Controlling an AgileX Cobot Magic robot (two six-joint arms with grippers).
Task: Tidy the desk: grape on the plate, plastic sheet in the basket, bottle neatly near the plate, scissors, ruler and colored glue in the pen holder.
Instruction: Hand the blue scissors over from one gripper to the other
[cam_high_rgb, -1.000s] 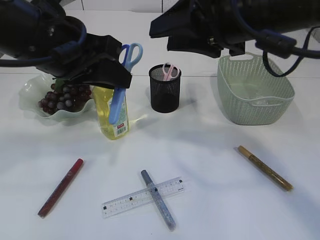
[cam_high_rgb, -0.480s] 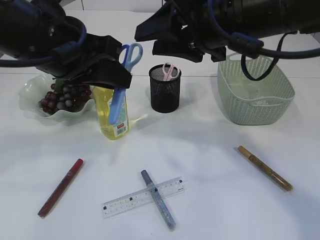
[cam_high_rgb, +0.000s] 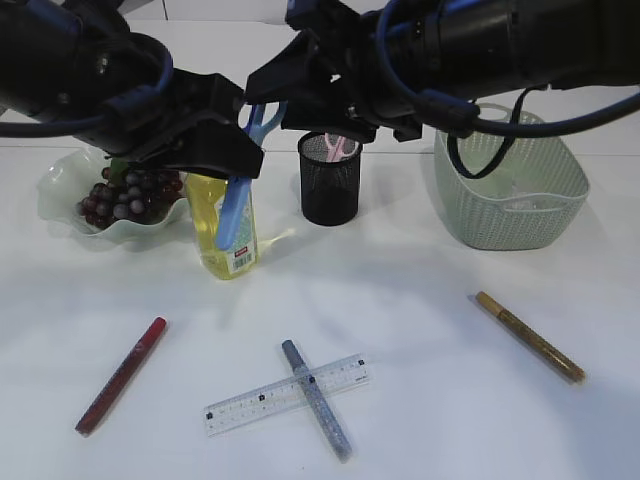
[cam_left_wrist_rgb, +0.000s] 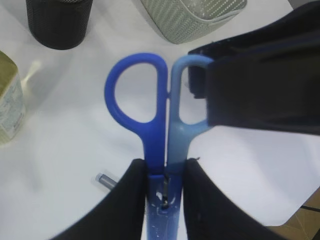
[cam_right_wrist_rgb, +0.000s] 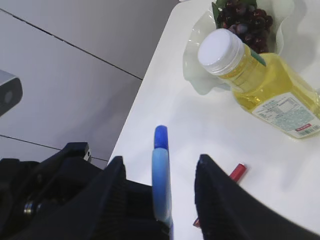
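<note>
blue scissors held up in the air at far left-centre, above the bottle, long axis near upright: handles topmost, blade tip pointing down toward the table. left gripper clenched on the closed blades just below the pivot, both loops sticking out clear beyond the fingers. right gripper reaching across from the right, jaws spread and not clamped, straddling the handle end, one finger covering part of the pale loop in the left wrist view. looks like a handover between arms; grip by the right not yet made. pen holder just to the right of the scissors and lower, one pink pair already inside, nearer the right arm. drop likely calls for keeping the scissors upright, tip down over the holder's mouth.
</note>
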